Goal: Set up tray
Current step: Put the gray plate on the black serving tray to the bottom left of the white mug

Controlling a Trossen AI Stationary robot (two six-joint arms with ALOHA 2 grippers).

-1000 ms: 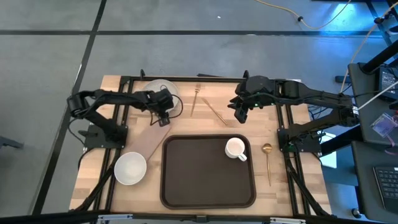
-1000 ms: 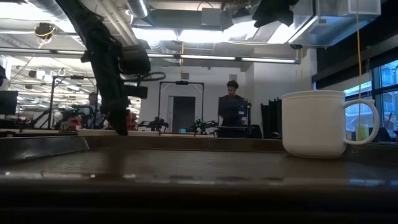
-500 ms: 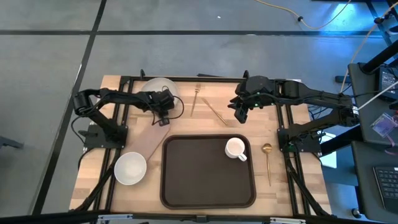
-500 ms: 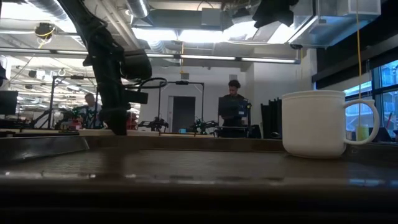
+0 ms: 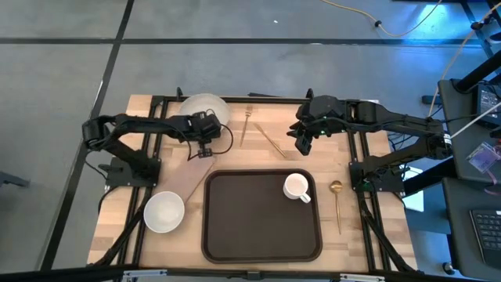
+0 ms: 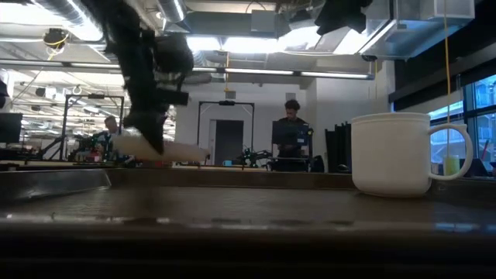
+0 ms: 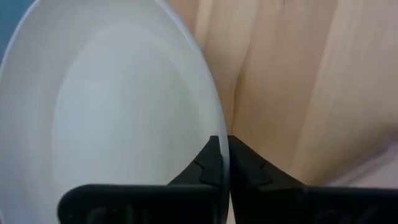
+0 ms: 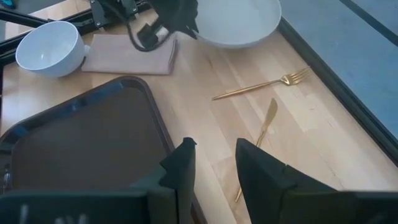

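High view: left gripper sits at the far-left part of the table, w/ its fingers pinched on the near rim of the white plate. Left wrist view confirms it: both dark fingertips are squeezed almost together w/ only the thin plate edge between them, plate filling most of that pic, bare wood beside it. Low view shows the plate as a pale slab under the dark left arm, tilted and seemingly off the tabletop.

Right gripper hangs over the far-right part of the table, just beyond the tray's far rim, holding nothing. Right wrist view: its two fingers stand a bit apart w/ a clear gap, wood showing between, not touching anything.

Tray lies flat at the table's middle, near edge side. White mug stands upright inside it, in the far-right corner, handle toward the right-near side; rest of tray bare. Napkin lies just left of the tray, w/ the white bowl at its near end. Gold fork and gold knife lie between the two grippers, beyond the tray. Gold spoon lies right of the tray, apart from it.
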